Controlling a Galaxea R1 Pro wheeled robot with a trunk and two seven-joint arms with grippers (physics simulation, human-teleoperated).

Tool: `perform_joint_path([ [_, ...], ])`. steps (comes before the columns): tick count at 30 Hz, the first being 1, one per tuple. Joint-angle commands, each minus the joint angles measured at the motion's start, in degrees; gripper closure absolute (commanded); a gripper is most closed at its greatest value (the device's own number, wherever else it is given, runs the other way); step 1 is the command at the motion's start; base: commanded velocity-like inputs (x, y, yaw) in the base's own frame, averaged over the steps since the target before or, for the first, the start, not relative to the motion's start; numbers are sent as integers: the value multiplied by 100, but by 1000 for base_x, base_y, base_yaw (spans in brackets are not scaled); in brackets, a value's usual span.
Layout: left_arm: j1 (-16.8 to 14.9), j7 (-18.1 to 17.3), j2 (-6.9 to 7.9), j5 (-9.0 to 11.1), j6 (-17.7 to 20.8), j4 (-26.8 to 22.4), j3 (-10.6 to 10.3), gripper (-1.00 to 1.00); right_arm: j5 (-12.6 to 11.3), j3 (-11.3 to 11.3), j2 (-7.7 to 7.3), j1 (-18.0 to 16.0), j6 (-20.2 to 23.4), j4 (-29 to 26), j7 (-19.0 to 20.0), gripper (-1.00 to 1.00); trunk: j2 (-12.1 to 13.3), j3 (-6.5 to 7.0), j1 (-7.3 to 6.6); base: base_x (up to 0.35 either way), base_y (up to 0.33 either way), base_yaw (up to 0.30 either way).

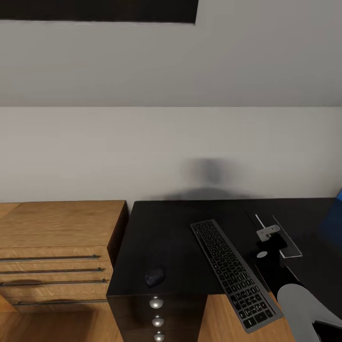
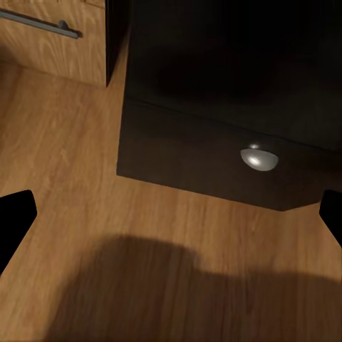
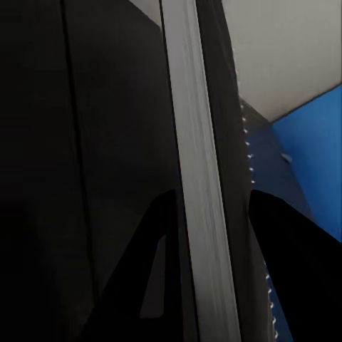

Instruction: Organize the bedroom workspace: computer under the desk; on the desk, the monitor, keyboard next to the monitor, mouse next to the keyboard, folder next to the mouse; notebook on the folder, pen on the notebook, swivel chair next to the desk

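We are working on the stacking step: the right gripper (image 3: 214, 196) is pinching what looks to us like the notebook (image 3: 192, 107), its two dark fingers (image 3: 153, 271) pressing close on either side of the thin pale page edge, so the pincer is nearly closed around that slab. In the head view the notebook (image 1: 285, 242) is showing at the lower right of the frame as a dark sheet with light edges, over the desk (image 1: 166, 237). The blue folder (image 1: 335, 221) is peeking in at the right edge, near it.

To do this well, we are judging that the book should be carried flat over the folder and lowered squarely before release, since a thin book held by one edge may be sagging or swinging. Whether it is touching the desk now, we cannot tell.

The left gripper (image 2: 171, 206) is hanging wide open and holding nothing, above the wood plank floor (image 2: 78, 157) in front of the drawer unit (image 2: 206, 157) with its silver knob (image 2: 258, 158).

On the desk, the keyboard (image 1: 232, 273) is lying diagonally at lower centre, one end overhanging the front edge, and the mouse (image 1: 154, 276) is sitting well apart at lower left. A wooden dresser (image 1: 57, 237) is standing at the left, against a pale grey wall (image 1: 142, 142).
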Motion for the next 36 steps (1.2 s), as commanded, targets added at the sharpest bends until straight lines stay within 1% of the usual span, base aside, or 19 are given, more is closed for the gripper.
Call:
perform_joint_path([
  [1,-5,-47,-1,62,-15,10,-18,-100,67,-7,2,-5,38,45,-1,100,-3,-6,1,126,3,0],
  [10,-4,-51,-1,62,-15,10,-19,-100,60,-55,-20,-7,27,156,1,100,-3,-6,1,99,1,0],
  [14,-2,-47,-1,62,-15,10,-20,-100,56,-78,-88,-3,16,164,16,100,-3,-6,1,13,0,0],
  [17,-3,-45,-5,62,-15,10,-20,-100,54,-89,-145,0,-116,249,21,100,-3,-6,1,4,-23,0],
  [20,-1,-45,-8,62,-15,10,-20,-100,57,-89,-163,1,-290,370,9,100,-3,-6,1,2,-122,0],
  [24,-2,-45,-10,62,-15,10,-20,-100,58,-90,-174,1,-410,452,21,100,-3,-6,1,1,-100,0],
  [36,-3,-45,-10,62,-24,10,-18,-100,58,-90,-157,2,-452,482,17,100,-3,-6,1,0,-9,0],
])
